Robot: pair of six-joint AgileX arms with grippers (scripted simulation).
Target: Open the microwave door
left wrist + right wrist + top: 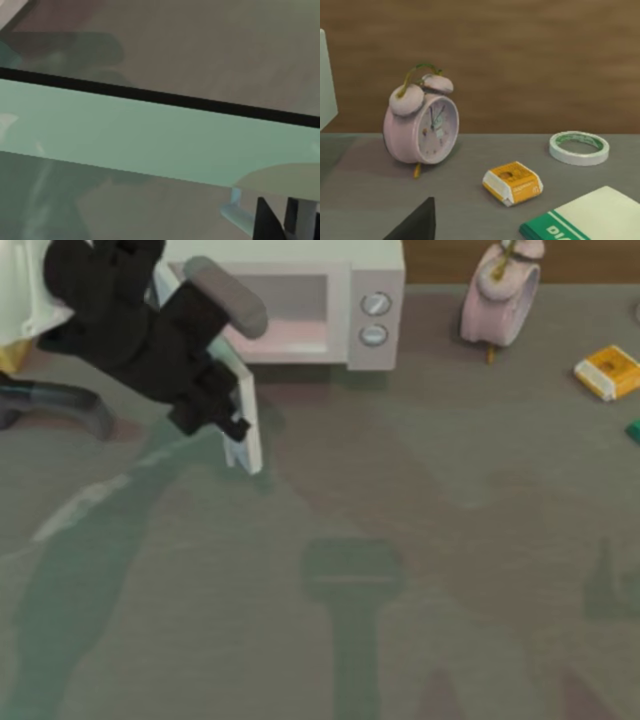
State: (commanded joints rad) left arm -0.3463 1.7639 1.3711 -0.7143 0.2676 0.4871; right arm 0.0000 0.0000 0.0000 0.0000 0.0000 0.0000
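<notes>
Table (450,540): grey surface carrying every item, crossed by broad arm shadows.

Microwave (380,260): white, set against the far edge, left of centre in the top view. Pale pinkish cavity exposed. Two round silver knobs (375,319) stacked on the panel at its right end.

Microwave door (248,425): swung well out from the cavity, hinged at the microwave's left side, seen nearly edge-on from above as a narrow white strip reaching toward the near side of the table. In the left wrist view, a broad pale greenish band with a dark upper edge (160,140) fills the frame; likely the door at close range, not certain.

Left arm: black, entering from the upper left corner of the top view, lying across the microwave's left portion. Left end effector (232,426) at the door's outer end, touching or just beside it; whether fingers are spread or pinching the door cannot be told.

Right end effector: only a dark corner (417,225) in the right wrist view; state cannot be told.

Alarm clock (498,290): pink, twin bells, upright, right of the microwave.

Green-and-white book (590,215), tape roll (579,147), small yellow box (608,371): far right, apart from one another.
</notes>
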